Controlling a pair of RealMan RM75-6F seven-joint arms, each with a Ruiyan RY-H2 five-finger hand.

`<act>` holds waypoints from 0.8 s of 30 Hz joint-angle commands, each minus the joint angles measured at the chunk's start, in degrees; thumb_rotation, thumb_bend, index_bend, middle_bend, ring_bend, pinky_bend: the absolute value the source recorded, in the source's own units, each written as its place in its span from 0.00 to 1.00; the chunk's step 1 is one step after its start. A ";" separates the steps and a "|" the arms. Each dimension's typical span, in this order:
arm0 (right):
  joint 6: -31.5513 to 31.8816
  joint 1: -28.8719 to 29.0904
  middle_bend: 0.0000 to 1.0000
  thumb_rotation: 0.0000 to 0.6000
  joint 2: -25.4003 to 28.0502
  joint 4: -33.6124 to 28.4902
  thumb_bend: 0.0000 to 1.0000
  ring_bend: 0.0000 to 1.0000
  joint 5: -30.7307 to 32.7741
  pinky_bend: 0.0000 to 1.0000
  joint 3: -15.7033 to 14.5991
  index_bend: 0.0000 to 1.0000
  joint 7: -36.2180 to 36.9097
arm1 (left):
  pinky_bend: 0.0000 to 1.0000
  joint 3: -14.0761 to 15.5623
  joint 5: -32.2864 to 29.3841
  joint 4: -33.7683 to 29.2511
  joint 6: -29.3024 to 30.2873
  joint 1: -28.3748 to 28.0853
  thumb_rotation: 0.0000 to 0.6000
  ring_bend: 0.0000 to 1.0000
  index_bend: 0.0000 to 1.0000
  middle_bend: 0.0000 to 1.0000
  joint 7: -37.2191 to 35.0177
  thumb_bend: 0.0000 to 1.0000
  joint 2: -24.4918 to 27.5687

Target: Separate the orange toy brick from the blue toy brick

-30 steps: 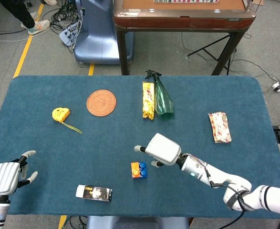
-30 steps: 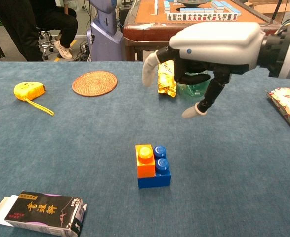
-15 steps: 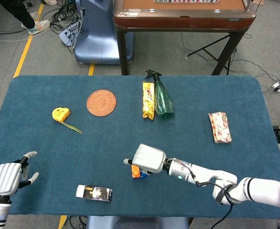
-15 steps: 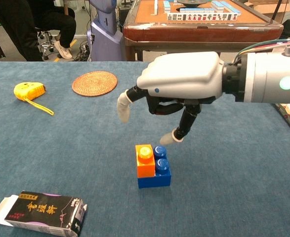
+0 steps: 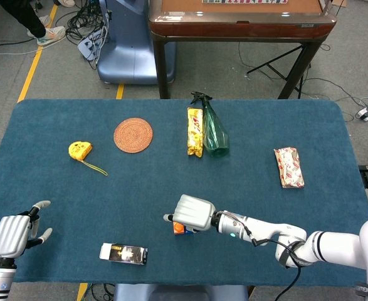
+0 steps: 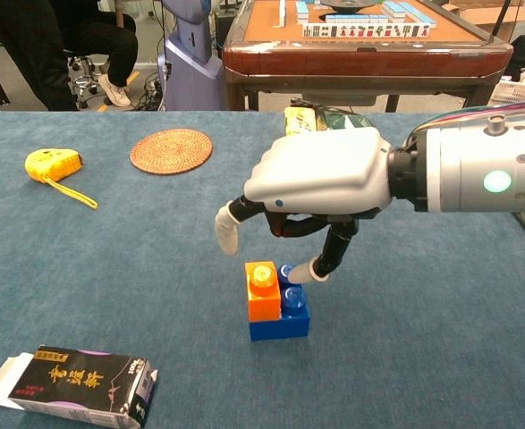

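My right hand (image 6: 311,192) hovers with fingers apart over the orange toy brick (image 6: 263,290), not yet gripping, so it remains seated on the blue toy brick (image 6: 284,313) near the surface's front edge.

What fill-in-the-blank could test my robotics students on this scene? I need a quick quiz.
1. The orange brick sits on the ____ brick.
2. The right robot hand hovers over the ____.
3. The round woven coaster lies right of the yellow ____.
4. The left robot hand holds ____.

Missing words: blue; bricks; tape measure; nothing
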 commanded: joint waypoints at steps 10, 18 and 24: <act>0.12 0.72 0.92 1.00 -2.54 1.99 0.20 1.00 1.85 1.00 -0.84 0.22 -1.73 | 0.83 0.27 -0.02 0.33 -0.09 0.15 1.00 0.63 0.32 0.77 -0.03 0.24 -0.29; 0.46 0.78 0.92 1.00 -3.52 2.92 0.15 1.00 2.46 1.00 -1.97 0.19 -1.55 | 0.83 0.51 -0.09 0.51 -0.28 0.27 1.00 0.63 0.32 0.77 -0.06 0.24 -0.52; 1.14 1.05 0.92 1.00 -5.01 4.20 0.15 1.00 2.62 1.00 -2.24 0.19 -1.07 | 0.83 0.66 -0.07 0.71 -0.46 0.29 1.00 0.63 0.32 0.77 -0.03 0.24 -0.74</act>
